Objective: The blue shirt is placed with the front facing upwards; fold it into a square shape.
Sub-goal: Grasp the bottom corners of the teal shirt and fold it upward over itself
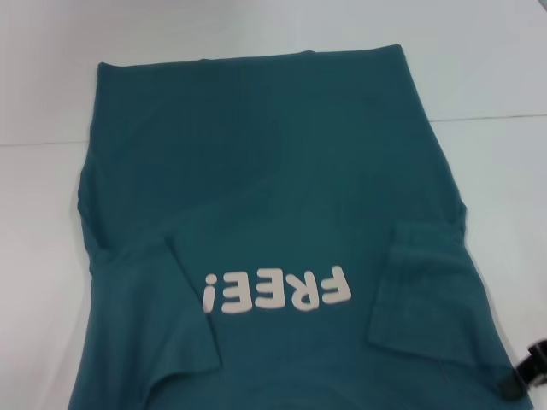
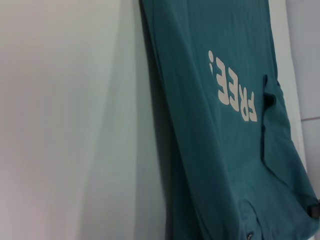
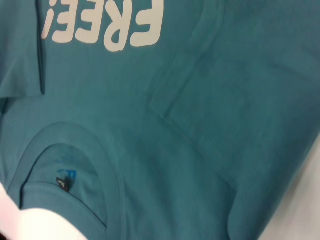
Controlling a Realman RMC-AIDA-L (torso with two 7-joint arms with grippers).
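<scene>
The blue shirt (image 1: pixel 282 179) lies front up on the white table, its cream letters "FREE!" (image 1: pixel 278 291) toward me and its hem at the far side. Both short sleeves are folded inward onto the body, one at the left (image 1: pixel 154 316) and one at the right (image 1: pixel 427 290). The right wrist view shows the shirt (image 3: pixel 200 150) close up, with the collar (image 3: pixel 75 165) and a small black label (image 3: pixel 64 181) inside it. Only a black part of my right gripper (image 1: pixel 523 376) shows, at the shirt's near right edge. The left wrist view takes in the shirt (image 2: pixel 215 125) from the side. My left gripper is out of view.
Bare white table (image 1: pixel 43 256) surrounds the shirt on the left, right and far sides. A faint seam line (image 1: pixel 496 118) crosses the surface at the back right.
</scene>
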